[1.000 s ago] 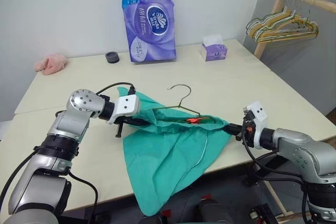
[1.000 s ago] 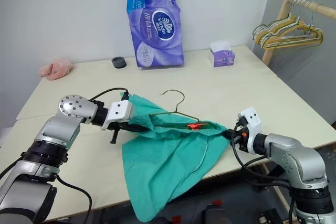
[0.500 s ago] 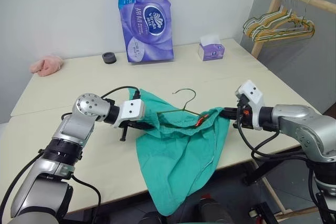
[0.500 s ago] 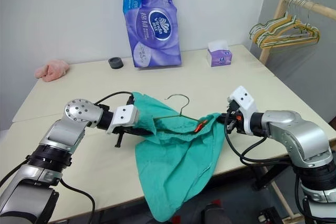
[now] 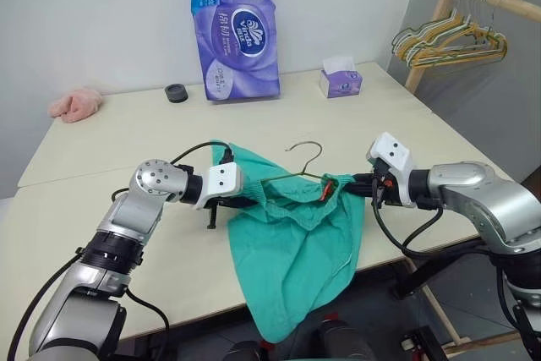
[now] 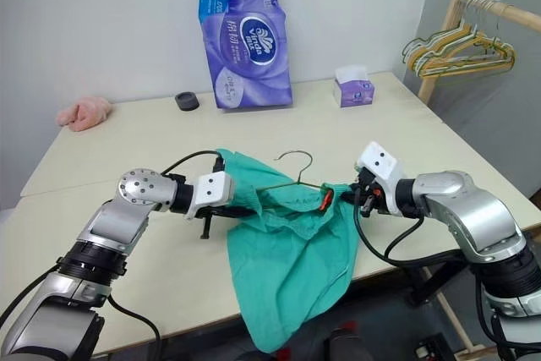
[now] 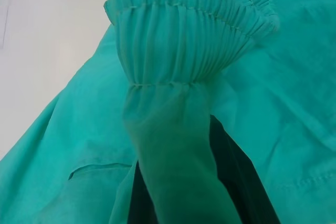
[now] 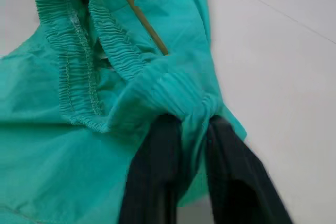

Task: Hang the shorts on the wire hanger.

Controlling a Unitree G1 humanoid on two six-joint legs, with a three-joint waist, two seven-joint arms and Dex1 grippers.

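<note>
Teal-green shorts (image 5: 296, 234) hang stretched between both grippers above the front part of the pale counter (image 5: 110, 141), waistband up, legs drooping past the counter's front edge. Left gripper (image 5: 239, 201) grips the waistband's left end: left wrist view shows gathered elastic bunched over its dark fingers (image 7: 231, 182), pinched tight on the fabric. Right gripper (image 6: 345, 194) has the waistband's right end; right wrist view shows a fold of cloth sitting between its two black fingers (image 8: 157, 182), jaws narrow with cloth in the gap, but whether they are actually clamping cannot be told. Thin wire hanger (image 5: 306, 164) sits in the waistband, hook sticking up above the fabric at mid-span, one wire arm visible running down into the cloth in the right wrist view. Small orange-red tag (image 5: 325, 192) shows just beside the right gripper. At the back of the counter: purple tissue-roll pack (image 5: 235, 31) upright against the wall, small black ring (image 5: 176, 93) to its left, purple tissue box (image 5: 341, 82) to its right, pink cloth (image 5: 74, 104) at the far left edge. Wooden rack (image 5: 439, 14) stands off the counter's right rear, a bunch of green, yellow and white hangers (image 5: 448, 46) on its rail, well apart from the shorts.
</note>
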